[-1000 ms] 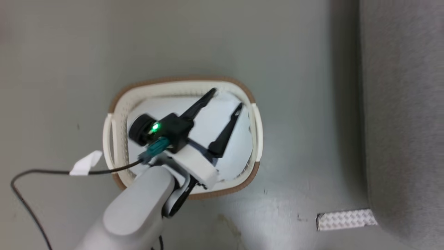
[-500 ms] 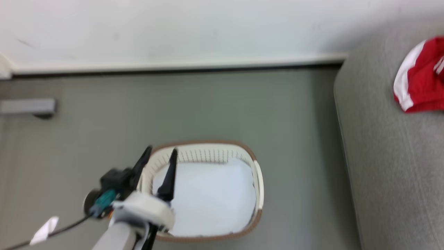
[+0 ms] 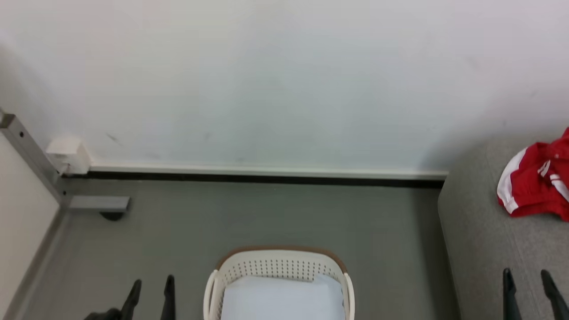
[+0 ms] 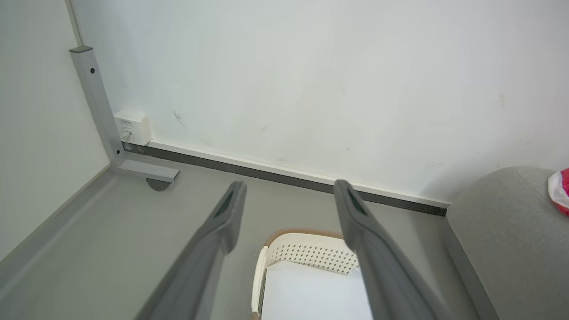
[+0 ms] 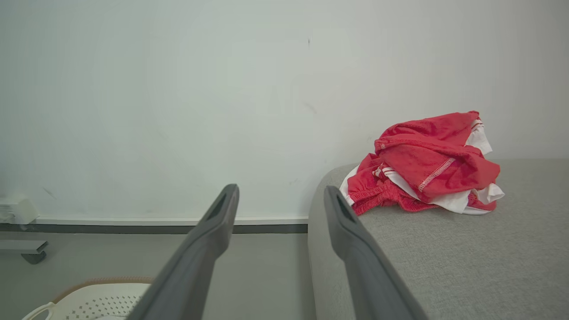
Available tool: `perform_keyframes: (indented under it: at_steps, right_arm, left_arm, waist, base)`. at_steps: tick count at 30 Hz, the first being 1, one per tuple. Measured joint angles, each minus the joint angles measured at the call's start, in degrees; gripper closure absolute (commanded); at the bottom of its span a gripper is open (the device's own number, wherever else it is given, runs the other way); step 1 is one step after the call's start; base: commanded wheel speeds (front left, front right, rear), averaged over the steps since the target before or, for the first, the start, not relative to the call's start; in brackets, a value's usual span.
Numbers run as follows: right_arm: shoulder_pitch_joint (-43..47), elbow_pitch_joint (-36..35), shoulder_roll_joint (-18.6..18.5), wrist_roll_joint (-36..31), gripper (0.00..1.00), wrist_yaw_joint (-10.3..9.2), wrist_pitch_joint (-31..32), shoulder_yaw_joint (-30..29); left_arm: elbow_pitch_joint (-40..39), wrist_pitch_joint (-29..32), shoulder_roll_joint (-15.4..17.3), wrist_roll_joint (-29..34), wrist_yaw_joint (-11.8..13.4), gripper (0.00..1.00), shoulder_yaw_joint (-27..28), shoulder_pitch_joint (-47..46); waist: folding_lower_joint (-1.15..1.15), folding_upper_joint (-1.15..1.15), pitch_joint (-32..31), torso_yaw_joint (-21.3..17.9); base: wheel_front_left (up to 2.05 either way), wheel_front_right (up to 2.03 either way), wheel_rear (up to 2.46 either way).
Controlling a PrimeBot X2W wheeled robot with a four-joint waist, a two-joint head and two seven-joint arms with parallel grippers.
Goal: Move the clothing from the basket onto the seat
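Head cam is tilting up, so the whole head view is shifting. A second ago it was looking straight down into the basket (image 3: pixel 275 266); now it's taking in wall (image 3: pixel 284 89), baseboard (image 3: pixel 266 173) and floor (image 3: pixel 178 231). That's camera motion, not the things moving.

Lower left of the head view: my left pincer (image 3: pixel 152 284) is hanging over the floor, jaws spread, holding nothing. A second ago it was inside the basket, above the pale sheet (image 3: pixel 282 298). Now it's clear of it, near the handle (image 3: pixel 209 289) on the frame-left side. So I'm coming out empty.

Bottom centre: the basket is standing on the floor, cut off by the bottom edge. The part I'm seeing is holding the pale sheet and no red, same as in the top-down look a second ago.

Right edge, mid height: the clothing (image 3: pixel 533 189) is lying bunched on the seat (image 3: pixel 475 249), toward its wall end and well apart from the basket. In the right wrist view it's a crumpled red-and-white heap, fully resting on the cushion.

Lower right: my right pincer (image 3: pixel 525 278) is hovering over the seat, jaws wide, empty.

Reading: the transfer is looking done and both arms seem to be parking. I can't tell what's lying under the sheet.
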Motion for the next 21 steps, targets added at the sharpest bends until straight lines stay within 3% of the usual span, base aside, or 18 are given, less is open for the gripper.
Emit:
perform_keyframes:
  at_steps: [10,21]
  right_arm:
    - [3.0,1.8,1.0,-0.8,0.00,0.01,0.0,1.4]
    - [2.9,3.0,1.0,0.1,0.00,0.00,0.0,2.7]
  left_arm:
    - [-0.8,0.0,-3.5,5.5,-4.2,0.00,6.2,3.2]
    - [-0.5,0.0,-5.3,8.4,-6.0,0.00,9.0,3.2]
  waist:
    - [0.01,0.00,-3.9,1.3]
    - [0.03,0.00,-3.9,1.3]
  base:
    - [0.00,0.00,0.00]
    - [0.00,0.00,0.00]
